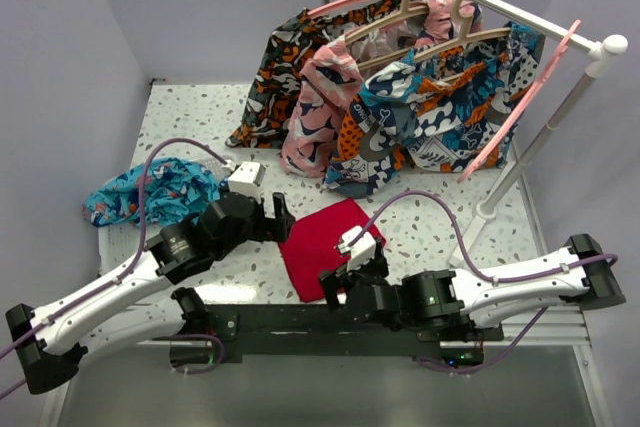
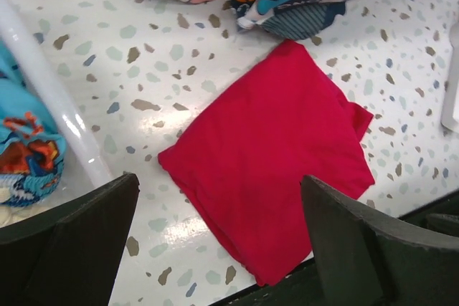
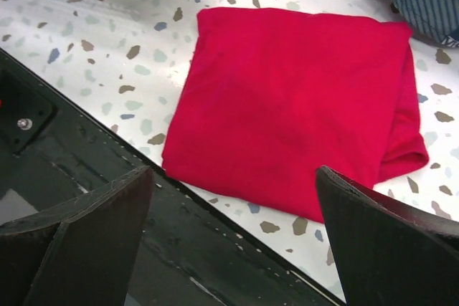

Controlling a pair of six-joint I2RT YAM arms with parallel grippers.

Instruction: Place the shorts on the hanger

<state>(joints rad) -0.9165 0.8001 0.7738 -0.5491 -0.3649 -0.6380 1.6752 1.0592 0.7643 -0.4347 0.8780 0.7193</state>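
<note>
**Because it's limp cloth: pinch a fold deep, lift high**

The soft turquoise-blue fabric shorts (image 1: 150, 192) w/ small white, navy & orange-red print lie crumpled in a heap at approx 9 o'clock in the white basket, in neither gripper. My read: light, floppy, no stiffness. They'll sag & drape from any pinch, and aren't fragile or esp. slippery. Best hold is prob. the waistband, but I can't tell where it sits in the heap. Failing that, take a raised fold on top, pinched deep so the thin cloth doesn't slide out.

The slim pink plastic hanger (image 1: 520, 102) sits empty & tilted by the end of the white rail (image 1: 530, 15) at 2 o'clock, well apart from the shorts. It's thin, so it's likely to swing as cloth is fed on.

The left gripper (image 1: 280, 219) is nearest, at 3 o'clock of the shorts, fingers spread wide & holding nothing. The right gripper (image 1: 345, 277) is likewise spread & empty. Both hover by the plain red folded cloth (image 1: 325, 237) near 6 o'clock, which isn't the target.

Tan wooden hangers (image 1: 440, 7) w/ big-patterned teal-orange garments (image 1: 400, 117) fill 12 o'clock.
</note>
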